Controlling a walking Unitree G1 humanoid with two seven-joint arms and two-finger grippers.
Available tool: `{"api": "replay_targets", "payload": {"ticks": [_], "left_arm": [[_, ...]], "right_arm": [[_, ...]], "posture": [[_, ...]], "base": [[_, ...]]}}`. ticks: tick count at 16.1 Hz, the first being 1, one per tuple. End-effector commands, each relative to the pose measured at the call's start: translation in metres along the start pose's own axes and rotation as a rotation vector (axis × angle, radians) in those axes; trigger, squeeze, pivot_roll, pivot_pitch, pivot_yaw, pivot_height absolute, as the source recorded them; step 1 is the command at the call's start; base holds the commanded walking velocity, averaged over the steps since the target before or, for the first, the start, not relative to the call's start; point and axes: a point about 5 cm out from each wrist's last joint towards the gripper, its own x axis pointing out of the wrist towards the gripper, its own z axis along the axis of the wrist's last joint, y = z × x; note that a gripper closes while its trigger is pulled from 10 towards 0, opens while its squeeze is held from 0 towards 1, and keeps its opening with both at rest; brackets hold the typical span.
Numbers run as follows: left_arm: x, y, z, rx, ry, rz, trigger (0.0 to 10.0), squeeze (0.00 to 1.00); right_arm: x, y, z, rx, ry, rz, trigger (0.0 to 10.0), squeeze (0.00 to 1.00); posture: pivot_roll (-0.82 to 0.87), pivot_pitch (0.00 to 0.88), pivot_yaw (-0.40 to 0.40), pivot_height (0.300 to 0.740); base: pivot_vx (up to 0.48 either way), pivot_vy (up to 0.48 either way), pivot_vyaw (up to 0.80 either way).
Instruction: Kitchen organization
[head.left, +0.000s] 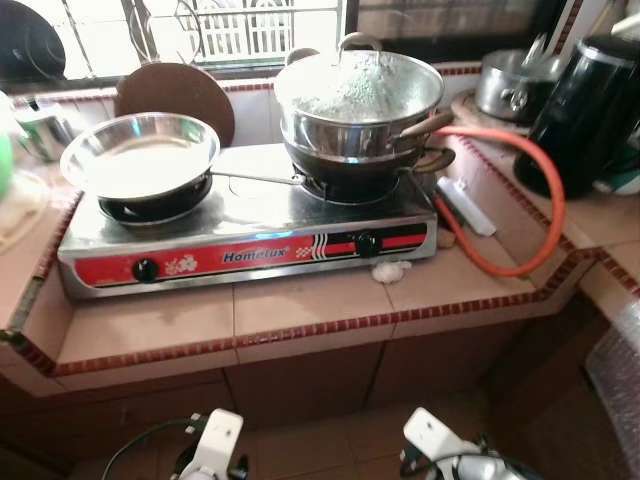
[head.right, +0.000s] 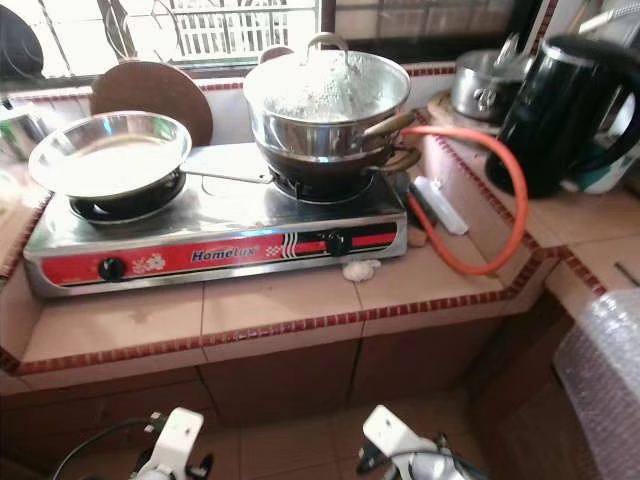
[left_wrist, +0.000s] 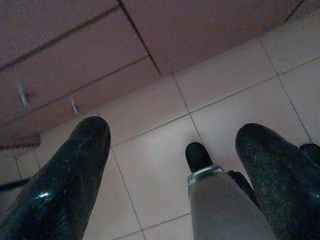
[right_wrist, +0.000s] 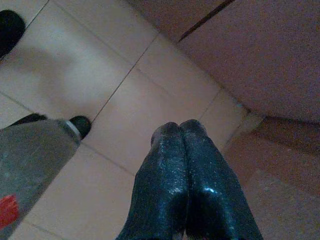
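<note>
Red-and-steel two-burner gas stove (head.left: 245, 240) on tiled desk; shallow steel pan (head.left: 140, 155) at 10 o'clock, stacked steel pots (head.left: 358, 105) at 1. Left end effector (left_wrist: 175, 175) apart, right end effector (right_wrist: 182, 175) together, both idle low. Lift pan level, clearing its handle.

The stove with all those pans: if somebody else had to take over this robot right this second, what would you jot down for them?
Left gripper: open, empty, hanging low over the tiled floor.
Right gripper: fingers shut on nothing, also hanging by the floor.
On the tiled counter sits the red and silver two-burner gas stove. Its left burner carries an empty shiny steel bowl; its right burner carries stacked steel pots. An orange gas hose loops to the right, beside a black electric kettle.
Done: nothing visibly handled.
Left: all the organizing; probably raise an arm toward the stove first.
</note>
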Motion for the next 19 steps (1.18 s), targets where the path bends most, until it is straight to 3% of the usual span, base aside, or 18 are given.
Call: {"api": "replay_targets", "payload": {"ticks": [1,7,11,16,19], "left_arm": [[0.000,0.000,0.000,-0.019,0.002,0.011,10.0,0.00],[0.000,-0.006,0.000,-0.060,0.004,0.017,10.0,0.00],[0.001,-0.001,0.004,0.022,0.000,0.026,10.0,0.00],[0.002,-0.020,0.010,0.097,0.000,-0.062,10.0,0.00],[0.002,-0.033,0.018,0.125,-0.005,-0.121,10.0,0.00]], "right_arm": [[0.001,-0.002,0.006,-0.039,-0.010,0.009,10.0,0.00],[0.003,-0.003,0.022,-0.099,-0.039,0.029,10.0,0.00],[0.005,0.006,0.019,-0.010,-0.034,0.014,10.0,0.00],[0.007,0.014,0.030,0.073,-0.069,0.002,10.0,0.00],[0.008,0.015,0.033,0.125,-0.092,0.005,10.0,0.00]], "posture": [[-0.11,0.000,-0.052,0.740],[-0.08,0.000,-0.077,0.740],[-0.07,0.000,-0.053,0.740],[-0.16,0.000,-0.004,0.740],[-0.15,0.000,-0.015,0.740]], "base": [[0.000,0.000,0.00],[0.000,0.000,0.00],[0.000,0.000,0.00],[0.000,0.000,0.00],[0.000,0.000,0.00]]}}
